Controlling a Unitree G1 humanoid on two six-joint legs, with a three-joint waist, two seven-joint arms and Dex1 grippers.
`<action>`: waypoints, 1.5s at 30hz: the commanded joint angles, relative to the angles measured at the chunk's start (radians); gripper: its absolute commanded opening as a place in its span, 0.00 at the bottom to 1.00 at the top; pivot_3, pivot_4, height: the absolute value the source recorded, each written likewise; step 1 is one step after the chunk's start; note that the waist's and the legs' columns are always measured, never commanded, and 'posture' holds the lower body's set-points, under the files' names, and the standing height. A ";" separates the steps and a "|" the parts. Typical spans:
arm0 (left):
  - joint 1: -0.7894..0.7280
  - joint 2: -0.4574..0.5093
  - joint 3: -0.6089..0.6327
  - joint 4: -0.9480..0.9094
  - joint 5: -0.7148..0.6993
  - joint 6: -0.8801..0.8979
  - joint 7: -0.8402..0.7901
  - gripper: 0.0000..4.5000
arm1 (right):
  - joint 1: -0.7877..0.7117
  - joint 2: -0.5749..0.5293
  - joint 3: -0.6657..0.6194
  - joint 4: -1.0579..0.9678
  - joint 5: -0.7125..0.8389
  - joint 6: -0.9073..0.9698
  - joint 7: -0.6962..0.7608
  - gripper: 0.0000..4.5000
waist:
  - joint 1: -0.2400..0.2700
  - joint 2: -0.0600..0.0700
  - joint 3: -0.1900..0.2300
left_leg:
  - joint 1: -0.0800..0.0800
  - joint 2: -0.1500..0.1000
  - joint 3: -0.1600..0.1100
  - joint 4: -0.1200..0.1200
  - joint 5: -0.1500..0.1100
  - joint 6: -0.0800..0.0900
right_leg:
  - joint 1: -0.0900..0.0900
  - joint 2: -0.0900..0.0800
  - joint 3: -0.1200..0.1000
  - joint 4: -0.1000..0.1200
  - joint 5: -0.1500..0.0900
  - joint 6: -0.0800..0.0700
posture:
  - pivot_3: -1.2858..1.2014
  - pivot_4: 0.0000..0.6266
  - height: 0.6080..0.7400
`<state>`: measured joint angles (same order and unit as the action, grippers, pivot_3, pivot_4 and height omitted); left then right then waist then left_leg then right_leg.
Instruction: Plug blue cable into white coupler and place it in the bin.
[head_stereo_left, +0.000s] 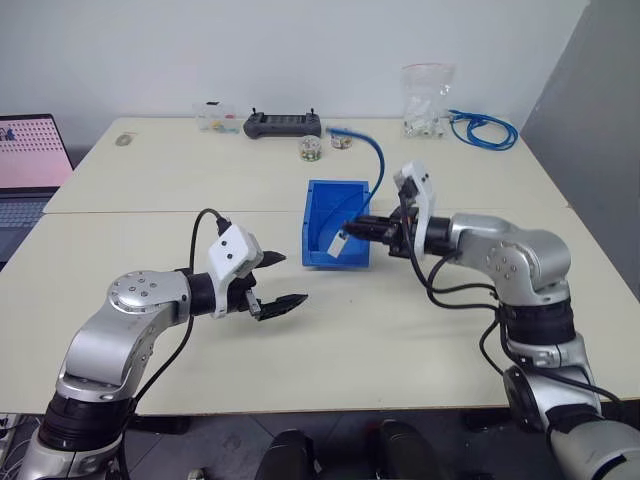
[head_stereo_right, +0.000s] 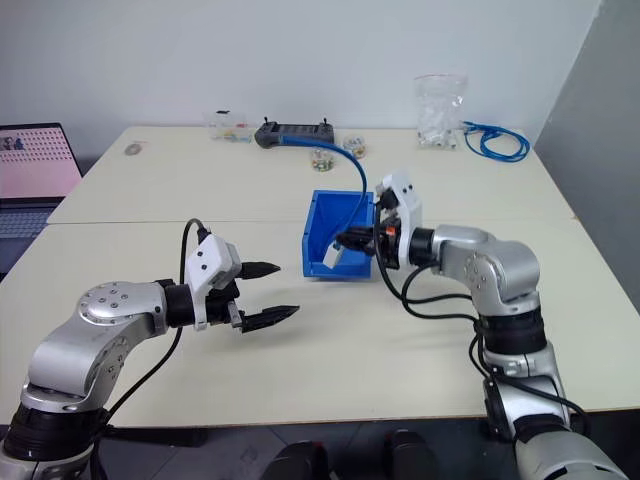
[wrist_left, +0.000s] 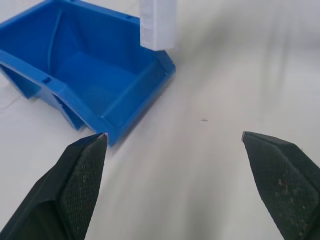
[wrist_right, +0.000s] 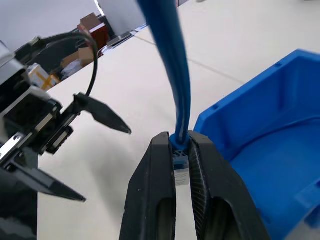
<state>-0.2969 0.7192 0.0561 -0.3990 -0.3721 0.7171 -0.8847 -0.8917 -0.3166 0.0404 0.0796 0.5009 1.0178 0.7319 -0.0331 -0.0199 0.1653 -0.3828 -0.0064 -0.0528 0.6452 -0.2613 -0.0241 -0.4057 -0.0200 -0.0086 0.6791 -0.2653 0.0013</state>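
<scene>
Blue plastic, bright and open-topped, the rectangular storage bin (head_stereo_left: 335, 225) sits near the middle of the pale cream surface (head_stereo_left: 420, 340), its lowered lip turned toward the left claw. The right claw (head_stereo_left: 352, 228) hangs over the bin's near right part with its two black fingers (wrist_right: 200, 200) pressed together on the plug end of the thin bright blue cable (head_stereo_left: 372, 158). From that pinch the cable rises and curves back across the surface toward the far edge. A tiny white boxy plastic coupler (head_stereo_left: 336, 245) hangs at the tip of the right claw, just over the bin's interior; whether it touches the bin wall is hard to tell. In the left wrist view the same white block (wrist_left: 158, 22) shows above the bin's rim.

The left claw (head_stereo_left: 278, 281) is held above the surface, just off the bin's near left corner, its two black fingers (wrist_left: 82, 185) spread wide apart with nothing between them.

Along the far edge lie a black handheld controller (head_stereo_left: 283, 124), a small clear box of parts (head_stereo_left: 215, 117), a clear plastic bag of white pieces (head_stereo_left: 426, 100) and a coiled bundle of blue cable (head_stereo_left: 484, 129). A laptop with a pink screen (head_stereo_left: 32, 155) stands at the left.
</scene>
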 joint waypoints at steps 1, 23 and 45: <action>-0.048 -0.015 0.028 0.024 0.025 -0.017 0.082 1.00 | -0.154 0.008 0.061 0.244 -0.100 -0.170 0.047 0.02 | 0.000 0.000 0.000 | 0.000 0.000 0.001 0.000 0.000 0.000 | 0.000 0.000 0.001 0.000 0.000 0.000 | 0.52 0.24 1.00; -0.167 -0.045 -0.063 -0.010 0.010 0.049 0.162 1.00 | -0.638 0.201 0.043 1.182 -0.420 -0.836 -0.081 0.98 | 0.001 -0.002 0.012 | -0.001 0.000 0.001 0.000 0.000 -0.001 | -0.001 -0.001 0.001 0.000 0.003 -0.006 | 0.52 0.24 1.00; -0.024 0.086 0.124 0.119 -0.047 0.000 0.069 1.00 | 0.157 -0.236 -0.028 -0.102 -0.169 -0.327 0.317 1.00 | 0.001 0.000 0.018 | -0.008 0.000 -0.001 0.001 0.000 -0.001 | -0.005 -0.002 -0.001 0.000 0.003 -0.005 | 0.52 0.24 1.00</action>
<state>-0.3247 0.7903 0.1196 -0.2688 -0.3915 0.7393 -0.7948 -0.7587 -0.5460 0.0770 0.1631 0.2526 0.5933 1.0771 -0.0320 -0.0200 0.1834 -0.3903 -0.0061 -0.0535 0.6460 -0.2611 -0.0247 -0.4108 -0.0219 -0.0091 0.6793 -0.2622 -0.0042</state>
